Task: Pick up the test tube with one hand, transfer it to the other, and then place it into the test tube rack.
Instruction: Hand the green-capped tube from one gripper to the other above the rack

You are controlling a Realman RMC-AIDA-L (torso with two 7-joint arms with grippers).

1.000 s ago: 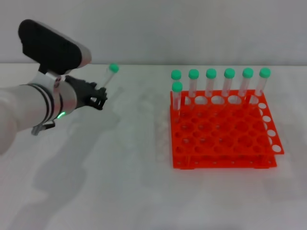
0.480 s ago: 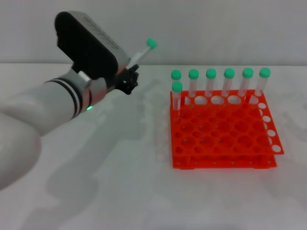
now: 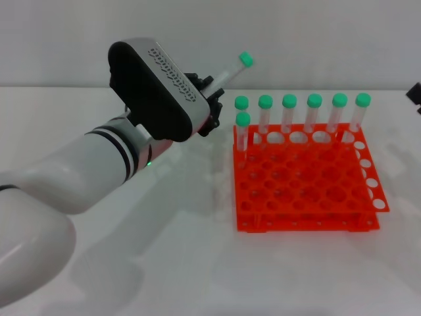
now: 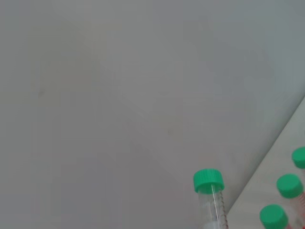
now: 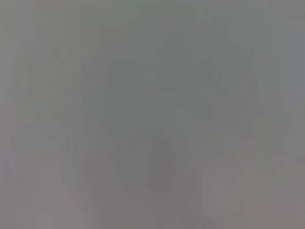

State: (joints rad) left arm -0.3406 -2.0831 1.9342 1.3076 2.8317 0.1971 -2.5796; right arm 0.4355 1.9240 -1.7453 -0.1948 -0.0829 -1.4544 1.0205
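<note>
- So the left end effector (image 3: pixel 209 105) is up in the air, clamped on the tube (image 3: pixel 230 70), just left of the rack (image 3: pixel 306 187) and a bit behind its front-left corner.
- Tube is tilted, green cap pointing up and to the right, well clear of the table (image 3: pixel 164 263). The left wrist view shows the cap (image 4: pixel 208 180) and the top of the clear body against the blank wall.
- Rack sits on the table with seven other capped tubes: six along the back row and one a row in front at the left end.
- Right end effector (image 3: pixel 414 93) is barely peeking in at the right edge, so I can't tell what its fingers are doing. Its wrist view shows nothing useful.
- Looks like pickup is done and we're at the handover stage.
- My guess: next the right arm has to come in and grab the exposed cap end before the left lets go.
</note>
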